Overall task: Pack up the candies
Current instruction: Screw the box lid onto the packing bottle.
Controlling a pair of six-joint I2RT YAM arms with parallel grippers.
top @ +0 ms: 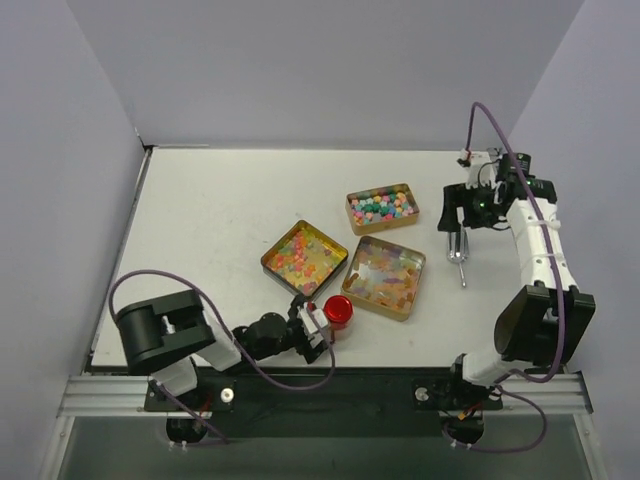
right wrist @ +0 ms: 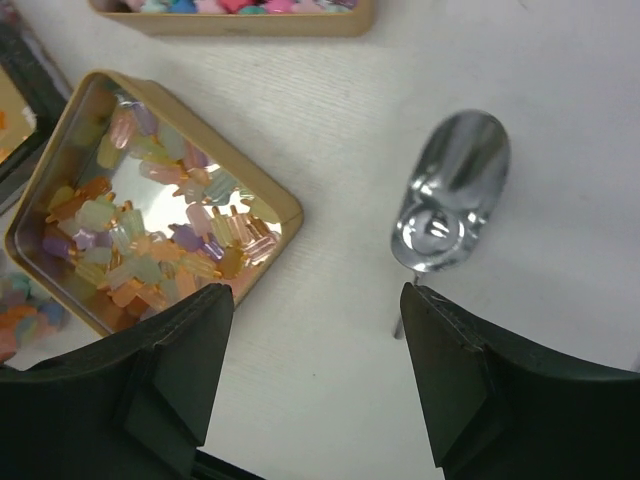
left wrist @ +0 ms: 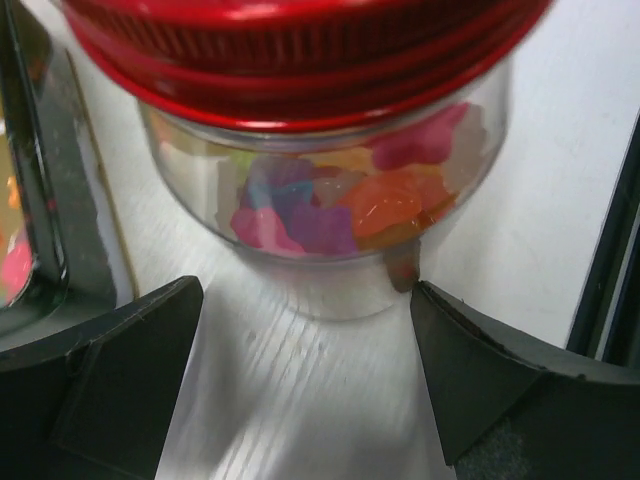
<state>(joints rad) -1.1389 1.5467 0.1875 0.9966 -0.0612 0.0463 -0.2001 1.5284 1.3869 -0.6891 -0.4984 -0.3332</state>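
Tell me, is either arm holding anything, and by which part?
Nothing is held. The left end effector stands open just short of the red-lidded jar; the right end effector hangs open near the metal scoop.

table [top: 215, 215]: white, wood-grain | walls [top: 300, 70]: plain pale grey, three sides | near edge: metal rail [top: 330, 392] | light: even

metal scoop [right wrist: 452, 190] beside a tin [right wrist: 291, 212] of candies [right wrist: 215, 226]

The desk [top: 220, 200] is lit brightly and evenly from above; only soft shadows are cast. In the left wrist view the red lid [left wrist: 300, 50] at 12 o'clock is blurred, and the candies [left wrist: 380, 200] below it are seen hazily. In the right wrist view, mirror glare is shown by the scoop [right wrist: 450, 190] at 2 o'clock.
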